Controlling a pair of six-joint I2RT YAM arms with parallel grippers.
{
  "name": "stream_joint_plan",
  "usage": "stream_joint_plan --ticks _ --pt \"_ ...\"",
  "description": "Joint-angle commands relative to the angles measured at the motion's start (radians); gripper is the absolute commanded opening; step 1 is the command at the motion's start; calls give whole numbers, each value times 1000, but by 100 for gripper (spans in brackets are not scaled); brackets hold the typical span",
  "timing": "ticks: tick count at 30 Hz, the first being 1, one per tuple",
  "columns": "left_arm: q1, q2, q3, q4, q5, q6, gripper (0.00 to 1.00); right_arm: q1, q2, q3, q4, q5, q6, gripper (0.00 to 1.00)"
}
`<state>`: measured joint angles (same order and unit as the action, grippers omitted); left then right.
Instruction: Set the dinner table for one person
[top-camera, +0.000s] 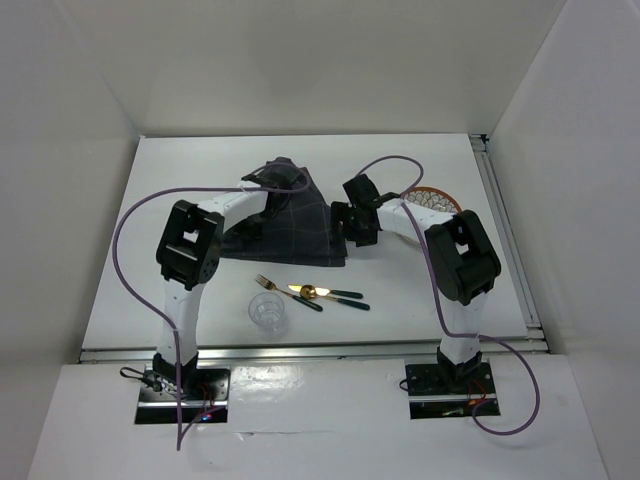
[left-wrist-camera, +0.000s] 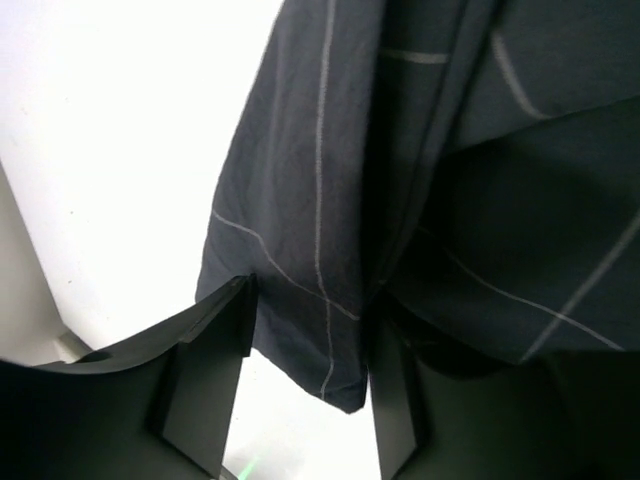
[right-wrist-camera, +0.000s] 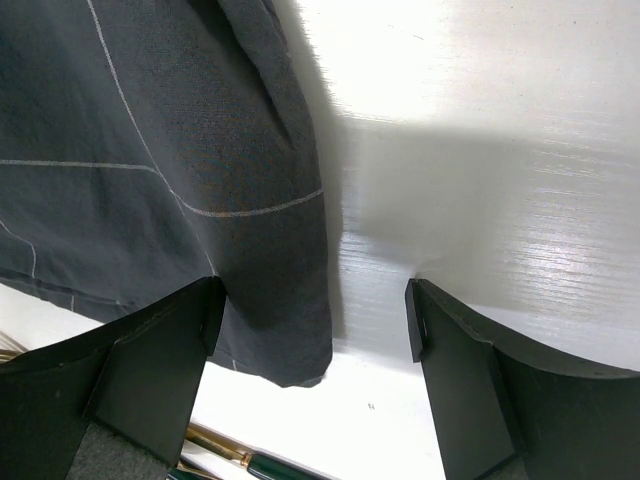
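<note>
Top external: L tool (top-camera: 268, 182) closing on cloth (top-camera: 305, 228), far corner tented up in a peak. R tool (top-camera: 357, 215) released, jaws wide at cloth's right edge. Cloth lies mid tabletop (top-camera: 180, 170). Fork (top-camera: 268, 284) & glass (top-camera: 268, 312) just nearside of cloth.

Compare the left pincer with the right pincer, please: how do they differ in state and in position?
The left pincer is closing on a fold of the placemat, while the right pincer is open and holds nothing. The left pincer is low at the placemat's left edge; the right pincer hovers at the placemat's edge, mostly over the bare dinner table. Both are black and two-fingered.
</note>
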<state>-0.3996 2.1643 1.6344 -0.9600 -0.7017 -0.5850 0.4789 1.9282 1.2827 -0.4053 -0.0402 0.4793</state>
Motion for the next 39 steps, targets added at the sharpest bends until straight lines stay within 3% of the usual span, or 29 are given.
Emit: stream_joint_plan --ticks 1,4,7,11,12,15,21,30,34,35,36,39 --pt "5 17 15 -46 -64 -33 60 -6 -41 -20 10 14 -8 85" --pt "5 17 24 -66 -82 -52 56 -6 -41 -20 10 5 -8 85" --pt "5 17 36 -86 -82 -52 44 -6 -41 -31 19 -30 -28 90" --pt "5 -6 68 -109 -82 -61 17 -6 -61 -49 54 -104 -51 96" --pt "5 -6 87 -109 -47 -61 3 -6 -61 -49 54 -104 -51 97" --pt "28 -47 108 -120 29 -52 0 -6 -51 -62 54 -127 -51 97" --pt "114 -175 117 -66 197 -1 0 -6 -51 -100 74 -161 -51 78" --pt "192 -242 137 -37 396 19 0 49 11 -69 95 -191 -8 48" --pt "216 -262 157 -28 467 19 0 58 -3 -51 73 -130 10 20" --pt "225 -262 169 -28 484 19 0 58 -3 -42 60 -113 10 5" --pt "234 -271 170 -28 496 19 0 58 -20 -25 51 -99 10 0" --pt "264 -282 195 -28 572 19 0 38 -93 15 20 -50 1 0"
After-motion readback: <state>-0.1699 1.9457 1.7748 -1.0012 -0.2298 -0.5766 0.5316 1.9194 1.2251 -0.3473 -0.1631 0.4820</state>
